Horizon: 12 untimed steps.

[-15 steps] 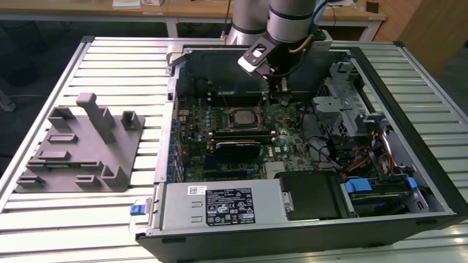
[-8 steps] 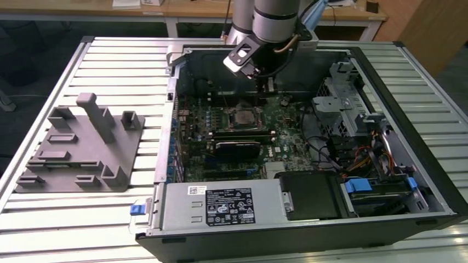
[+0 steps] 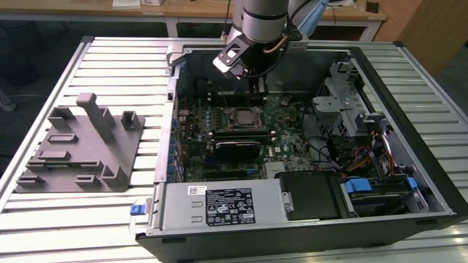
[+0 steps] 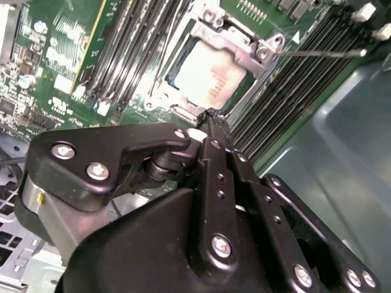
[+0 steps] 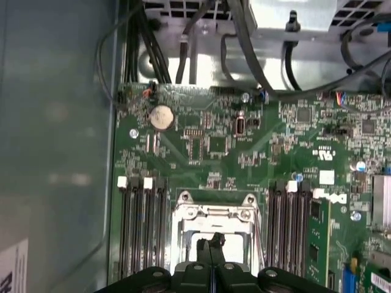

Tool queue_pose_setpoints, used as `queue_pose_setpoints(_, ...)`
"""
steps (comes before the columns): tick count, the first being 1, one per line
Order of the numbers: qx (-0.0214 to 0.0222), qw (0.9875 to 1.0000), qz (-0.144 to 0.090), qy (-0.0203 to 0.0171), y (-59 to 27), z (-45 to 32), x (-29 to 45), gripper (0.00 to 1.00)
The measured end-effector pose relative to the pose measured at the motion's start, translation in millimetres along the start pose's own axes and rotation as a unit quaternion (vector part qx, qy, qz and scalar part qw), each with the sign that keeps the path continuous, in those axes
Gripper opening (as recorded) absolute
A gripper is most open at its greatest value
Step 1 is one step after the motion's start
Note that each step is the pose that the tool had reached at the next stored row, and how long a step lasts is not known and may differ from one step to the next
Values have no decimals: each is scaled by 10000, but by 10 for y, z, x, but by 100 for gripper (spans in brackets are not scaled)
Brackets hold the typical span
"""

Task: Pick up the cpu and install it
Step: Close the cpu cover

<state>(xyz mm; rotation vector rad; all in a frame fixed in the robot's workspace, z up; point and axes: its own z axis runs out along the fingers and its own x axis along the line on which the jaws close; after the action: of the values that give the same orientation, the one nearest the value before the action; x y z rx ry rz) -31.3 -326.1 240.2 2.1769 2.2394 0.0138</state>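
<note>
The cpu (image 4: 206,76) lies flat in the motherboard socket (image 4: 241,46), its silvery top showing inside the metal frame. The socket sits in the open computer case (image 3: 219,244) on the slatted counter (image 3: 109,60). The hand (image 4: 211,117) has its fingers pressed together, pinching nothing. Its tips are low at the socket's edge, just beside the cpu; I cannot tell whether they touch the frame. In the exterior view the hand (image 3: 254,87) hangs just on the far side of the socket, with the grey fixture (image 3: 80,148) well apart at the exterior view's left.
</note>
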Motion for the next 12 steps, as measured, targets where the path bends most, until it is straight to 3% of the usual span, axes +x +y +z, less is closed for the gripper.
queue_pose_setpoints(12, 0, 10000, 8, 0, -66, 69, -1, 11)
